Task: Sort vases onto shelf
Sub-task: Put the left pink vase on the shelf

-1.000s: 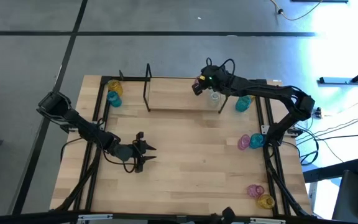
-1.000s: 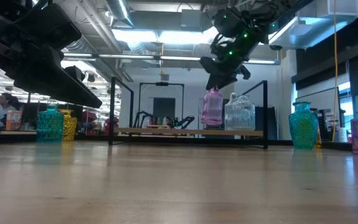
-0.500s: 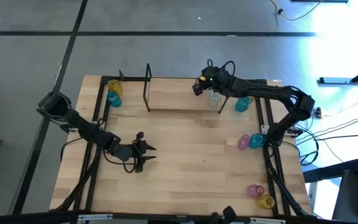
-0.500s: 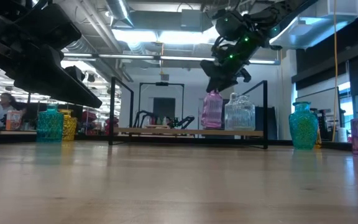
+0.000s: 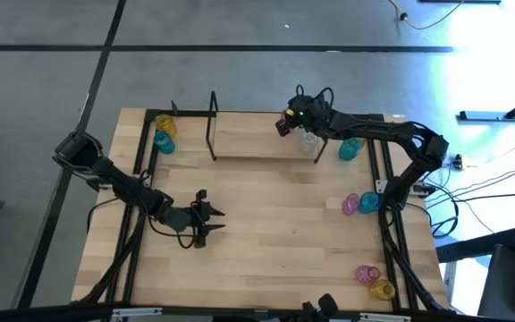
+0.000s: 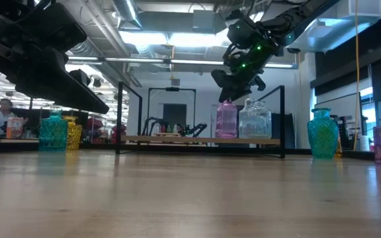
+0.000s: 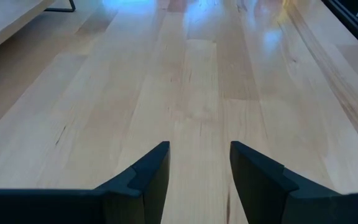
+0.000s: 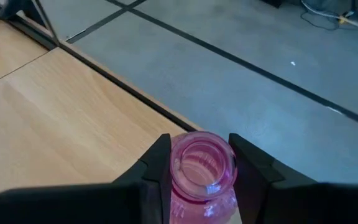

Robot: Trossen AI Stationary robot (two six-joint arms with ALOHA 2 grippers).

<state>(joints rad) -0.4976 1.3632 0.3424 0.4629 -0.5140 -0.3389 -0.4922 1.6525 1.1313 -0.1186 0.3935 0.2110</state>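
Observation:
My right gripper is shut on a pink vase over the right end of the shelf. The vase stands upright right beside a clear vase, which rests on its base on the shelf board. My left gripper is open low over the near left of the table, and the left wrist view shows only bare wood between its fingers. My right gripper pinches the pink vase's neck, just under the open rim, between its two fingers. The fingers slant down at it from the table's right side. The vase is upright, its base down at the shelf board, level with the clear vase's base.
A teal vase stands on the table just right of the shelf. A yellow and a teal vase stand at the far left. A pink and teal pair sit at the right edge, and a pink and yellow pair near right.
My right gripper has sunk a little with the pink vase, which has stayed upright; its base has come down to the shelf board beside the clear vase.

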